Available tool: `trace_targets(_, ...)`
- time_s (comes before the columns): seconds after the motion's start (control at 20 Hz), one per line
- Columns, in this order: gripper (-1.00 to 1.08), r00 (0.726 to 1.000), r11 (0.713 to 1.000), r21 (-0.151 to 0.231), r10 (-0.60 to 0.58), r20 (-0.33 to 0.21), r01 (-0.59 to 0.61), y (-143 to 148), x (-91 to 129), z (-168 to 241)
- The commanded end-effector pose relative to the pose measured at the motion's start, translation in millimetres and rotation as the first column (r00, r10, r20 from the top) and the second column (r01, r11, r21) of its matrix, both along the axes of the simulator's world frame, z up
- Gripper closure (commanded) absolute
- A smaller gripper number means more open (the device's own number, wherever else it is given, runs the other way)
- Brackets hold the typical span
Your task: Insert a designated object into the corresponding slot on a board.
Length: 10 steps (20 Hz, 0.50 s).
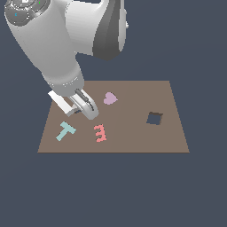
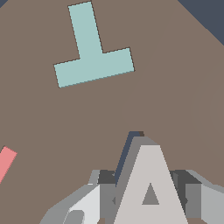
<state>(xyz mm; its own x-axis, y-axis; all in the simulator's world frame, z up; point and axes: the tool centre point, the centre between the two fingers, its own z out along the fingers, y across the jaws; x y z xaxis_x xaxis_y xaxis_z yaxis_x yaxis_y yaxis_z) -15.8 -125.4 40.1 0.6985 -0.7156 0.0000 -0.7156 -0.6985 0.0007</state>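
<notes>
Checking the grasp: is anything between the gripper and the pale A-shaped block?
Nothing visible does. The pale grey-white A-shaped block sits directly between the fingers of the gripper; the teal T-shaped piece and pink E-shaped piece lie apart on the flat brown board.

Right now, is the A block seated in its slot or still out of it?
Still out of it. In the wrist view the A block sits between the end effector fingers with a dark edge behind it; the exterior view hides it behind the arm.

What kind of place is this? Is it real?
Probably a computer simulation, not a real room: a flat brown board floats on plain dark blue, holding a teal T and a pink E.
</notes>
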Motion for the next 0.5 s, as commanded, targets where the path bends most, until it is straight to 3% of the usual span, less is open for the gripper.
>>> trace_targets(0.0,1.08,1.000,1.000,0.000,0.001,0.000,-0.001,0.7,0.3,-1.5)
trace_targets(0.25,1.08,1.000,1.000,0.001,0.000,0.000,0.000,-0.2,1.2,-9.9)
trace_targets(0.3,-0.92,1.000,1.000,0.001,0.000,0.000,0.000,-0.2,1.2,-9.9)
trace_targets(0.45,-0.92,1.000,1.000,0.001,0.000,0.000,0.000,-0.2,1.2,-9.9)
